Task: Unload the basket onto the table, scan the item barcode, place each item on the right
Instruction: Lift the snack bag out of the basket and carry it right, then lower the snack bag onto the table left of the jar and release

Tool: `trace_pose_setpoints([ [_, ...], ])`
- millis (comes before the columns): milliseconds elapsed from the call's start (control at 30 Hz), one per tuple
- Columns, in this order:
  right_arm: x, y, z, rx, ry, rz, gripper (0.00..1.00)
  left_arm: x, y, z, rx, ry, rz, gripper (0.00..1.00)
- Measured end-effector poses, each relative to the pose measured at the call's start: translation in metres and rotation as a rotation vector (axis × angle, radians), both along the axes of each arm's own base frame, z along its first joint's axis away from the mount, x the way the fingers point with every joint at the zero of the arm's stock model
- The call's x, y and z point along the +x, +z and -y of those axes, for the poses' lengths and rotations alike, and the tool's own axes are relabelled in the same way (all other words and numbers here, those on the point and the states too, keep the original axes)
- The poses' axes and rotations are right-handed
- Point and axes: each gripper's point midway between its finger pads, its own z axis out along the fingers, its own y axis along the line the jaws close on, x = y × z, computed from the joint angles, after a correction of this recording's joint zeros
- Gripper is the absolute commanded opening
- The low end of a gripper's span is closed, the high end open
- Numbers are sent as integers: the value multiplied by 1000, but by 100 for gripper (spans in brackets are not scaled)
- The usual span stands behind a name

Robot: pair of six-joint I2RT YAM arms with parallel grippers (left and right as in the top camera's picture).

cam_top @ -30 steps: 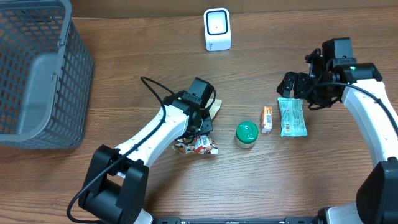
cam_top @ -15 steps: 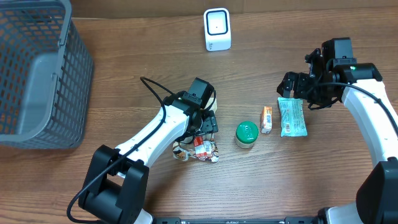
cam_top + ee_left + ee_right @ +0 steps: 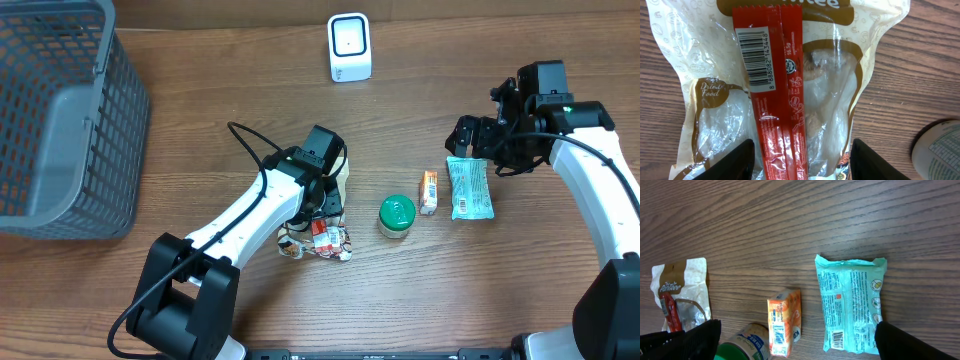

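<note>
A red sachet (image 3: 767, 75) with a white barcode lies face up on a clear, brown-printed snack bag (image 3: 840, 100). My left gripper (image 3: 802, 167) hovers just over them, open, one black finger (image 3: 737, 162) on each side of the red sachet and neither touching it. From overhead the left gripper (image 3: 326, 203) sits above this crumpled bundle (image 3: 318, 240). The white scanner (image 3: 349, 47) stands at the far edge. My right gripper (image 3: 800, 350) is open wide over a teal packet (image 3: 852, 302), with nothing in it.
A green-lidded jar (image 3: 397, 215) and a small orange box (image 3: 428, 191) lie between the two arms. The teal packet (image 3: 470, 188) is under the right arm. A grey mesh basket (image 3: 60, 120) fills the far left corner.
The left jaws opened partway. The packet bundle shifted slightly toward the table's front. The right arm stayed still.
</note>
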Motion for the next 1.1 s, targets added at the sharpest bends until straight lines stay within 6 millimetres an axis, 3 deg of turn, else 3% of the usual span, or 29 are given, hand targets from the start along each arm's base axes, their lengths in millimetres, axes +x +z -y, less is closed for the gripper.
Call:
trace_pose_setpoints([
  [67,0,0,0,0,0,0,100,0,0,0,0,0,1,50],
  [233,0,0,0,0,0,0,100,-2,-7,-4,26,-9,-11,24],
  [400,0,0,0,0,0,0,100,-4,-12,-8,48,-19,-20,18],
  [533,0,0,0,0,0,0,100,-4,-12,-9,60,-44,-21,5],
  [667,0,0,0,0,0,0,100,-8,-5,-15,88,-76,-50,6],
  [867,0,0,0,0,0,1,100,8,17,-16,95,-109,-22,15],
  [1100,0,0,0,0,0,0,100,10,19,-19,117,-135,-15,17],
])
